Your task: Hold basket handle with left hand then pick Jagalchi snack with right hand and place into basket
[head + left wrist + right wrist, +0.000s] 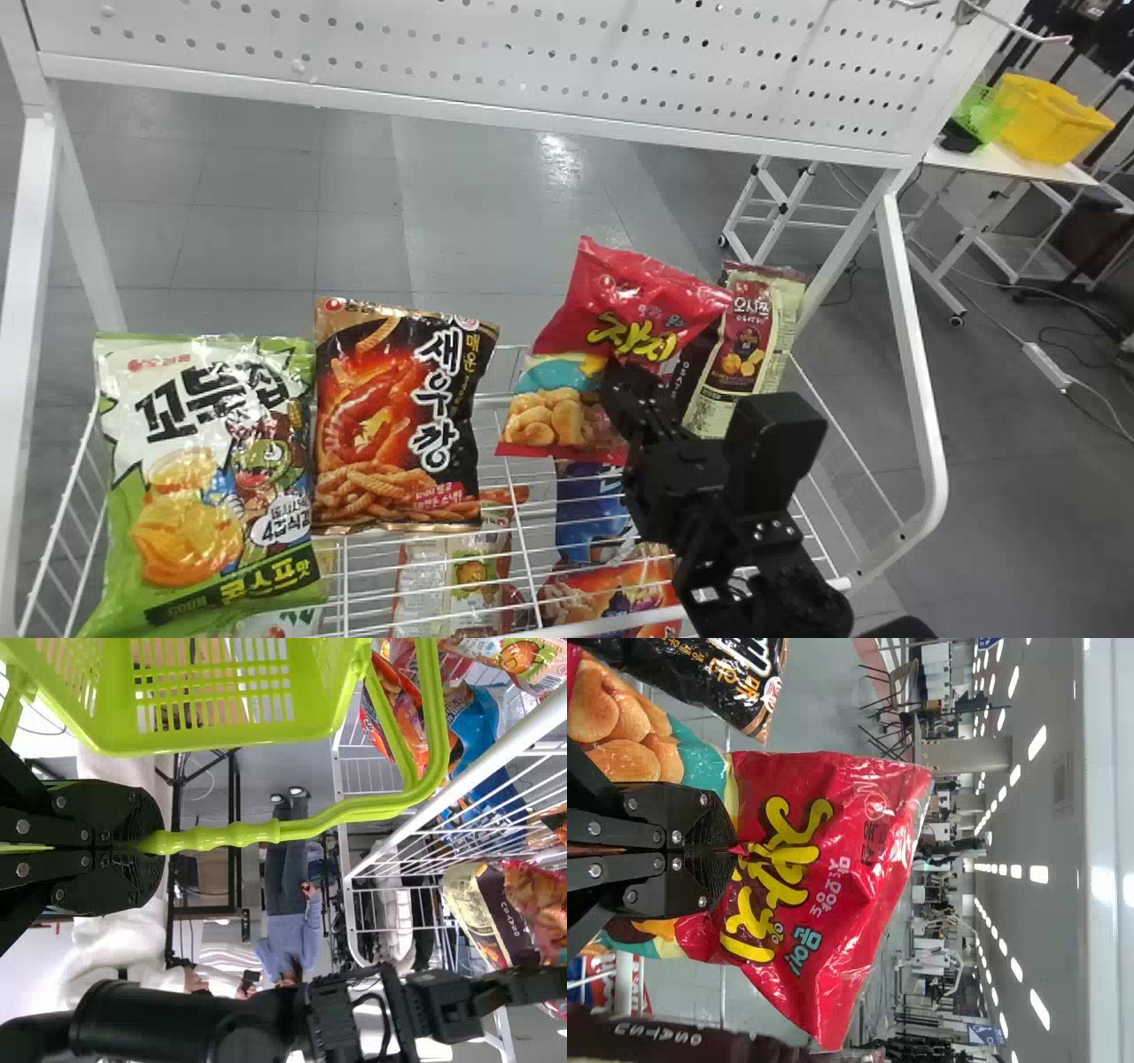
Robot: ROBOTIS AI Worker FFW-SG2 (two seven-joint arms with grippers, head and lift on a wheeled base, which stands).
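Red Jagalchi snack, right of centre, we record pinched in right gripper, left gripper clasping basket handle.

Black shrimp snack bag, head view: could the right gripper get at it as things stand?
Probably not: the right gripper is pinching the red snack bag, though nothing appears to block the front of the black bag.

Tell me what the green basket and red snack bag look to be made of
The basket looks like moulded plastic, smooth and slightly glossy, with one colour and slotted walls. The bag looks like thin shiny film, perhaps foil-lined: it creases and catches highlights.
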